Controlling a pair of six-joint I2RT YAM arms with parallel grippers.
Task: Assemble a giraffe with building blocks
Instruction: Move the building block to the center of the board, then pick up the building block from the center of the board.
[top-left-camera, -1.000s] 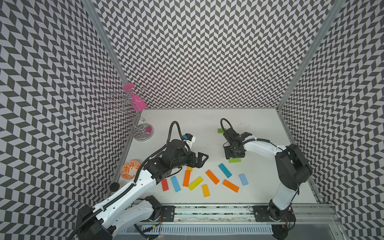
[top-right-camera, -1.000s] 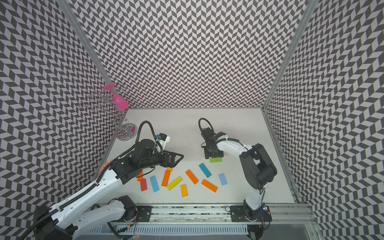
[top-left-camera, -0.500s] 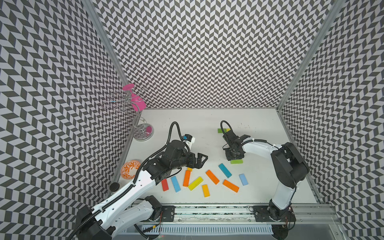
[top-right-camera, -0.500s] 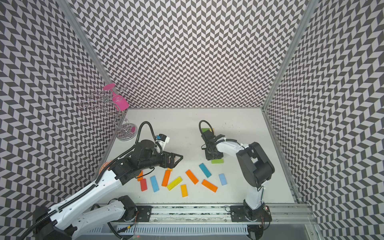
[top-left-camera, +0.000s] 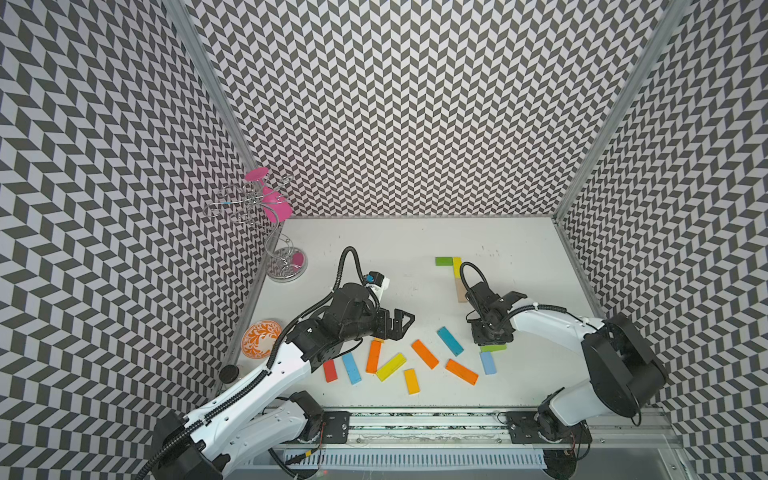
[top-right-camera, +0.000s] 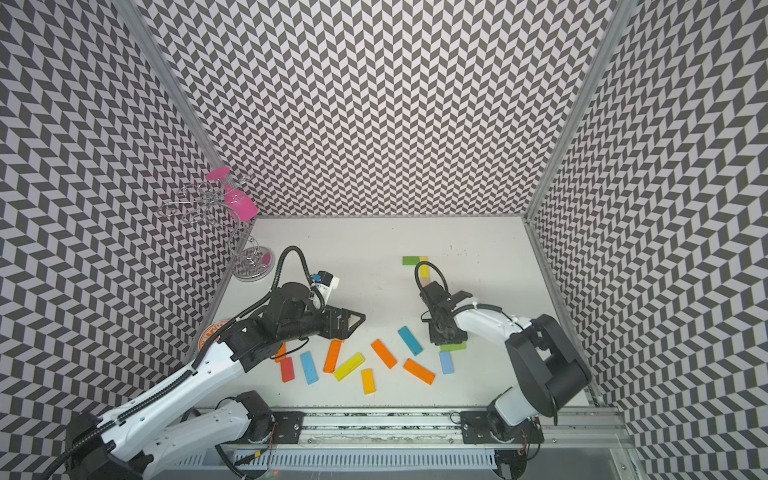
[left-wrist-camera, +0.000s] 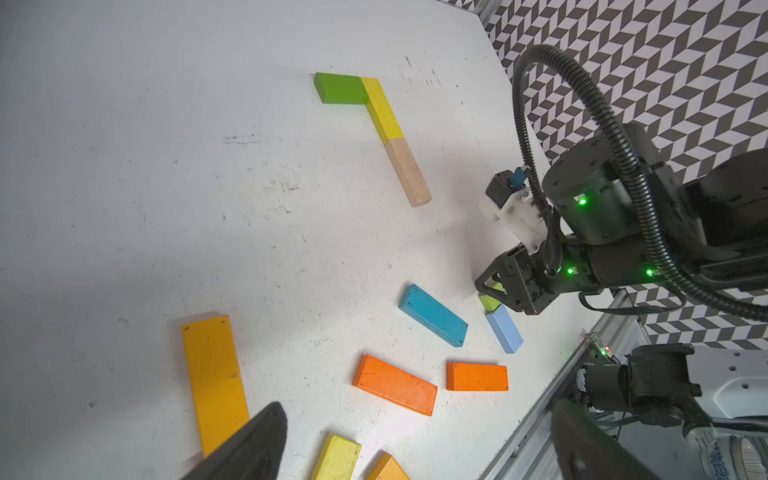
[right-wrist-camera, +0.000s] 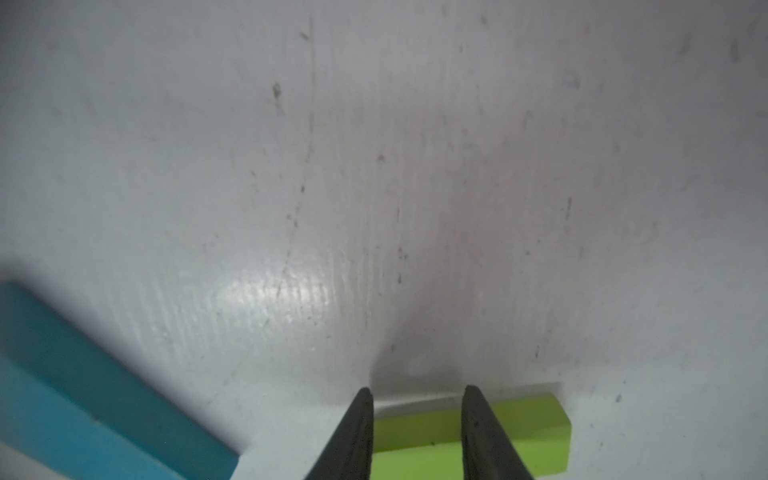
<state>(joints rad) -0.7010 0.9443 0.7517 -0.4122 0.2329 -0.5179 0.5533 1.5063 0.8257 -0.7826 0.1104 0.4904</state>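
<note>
The light green block (top-left-camera: 493, 348) now lies nearer the front of the desk (top-left-camera: 415, 245), its end just beside the light blue block (top-left-camera: 487, 362). A second ago it sat farther back, so it has slid forward with the right arm (top-left-camera: 548, 328) as the right jaws narrowed. Green shows in their small gap in the right wrist view, yet the block runs past one finger (right-wrist-camera: 478, 428), so a true pinch cannot be told. Probably this is the next piece for the figure begun behind: dark green block (top-left-camera: 444, 261), yellow block (top-left-camera: 457, 267) and tan block (top-left-camera: 460, 291), laid in an L. The right arm lies low, wrist turned down; the left arm (top-left-camera: 266, 374) hovers over the loose blocks (top-left-camera: 424, 354), left jaws spread wide, empty.
</note>
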